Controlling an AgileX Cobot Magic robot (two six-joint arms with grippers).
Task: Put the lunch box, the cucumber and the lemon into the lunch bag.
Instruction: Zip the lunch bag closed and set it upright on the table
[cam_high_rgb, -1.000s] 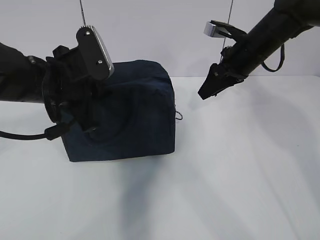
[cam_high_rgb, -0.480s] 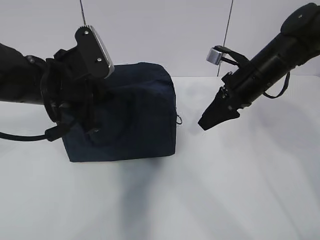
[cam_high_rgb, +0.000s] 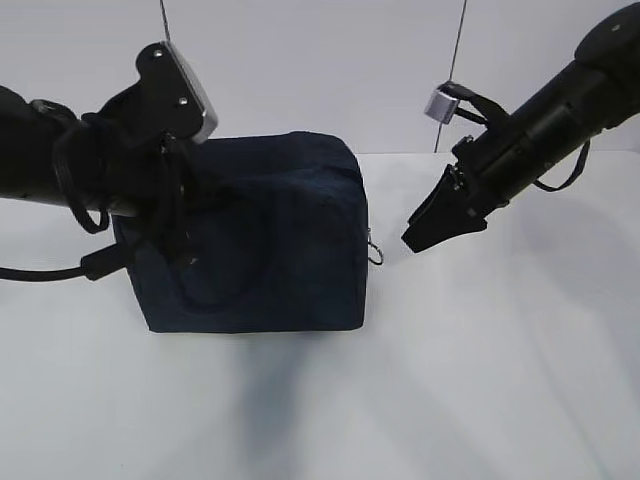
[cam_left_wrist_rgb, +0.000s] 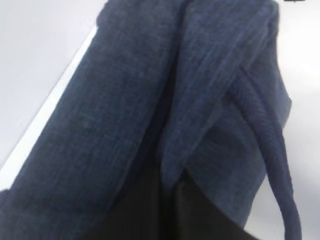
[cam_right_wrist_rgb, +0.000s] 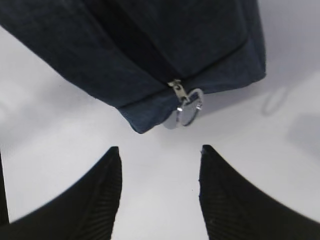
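Shifted toward my open, empty right gripper (cam_right_wrist_rgb: 159, 190), the lunch bag (cam_high_rgb: 270, 240), fabric pinched by my closed left gripper (cam_high_rgb: 180, 235), needs unzipping by its ring pull (cam_right_wrist_rgb: 187, 111).

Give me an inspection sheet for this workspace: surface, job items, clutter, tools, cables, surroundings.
Surface: white table, bare around the bag.
Job's things: lunch bag upright, dark navy; silver ring pull hangs at its right edge. Lunch box, cucumber, lemon: nothing seen.
Clutter: nothing seen.
Tools: left tool shut, pressed against the bag's front by the strap handle; whether it pinches fabric or strap is unclear. Right tool open, empty, off the table, facing the ring pull with a gap between.
Cables: black cable runs off the left arm to the frame edge.
Surroundings: plain white wall with two vertical seams.
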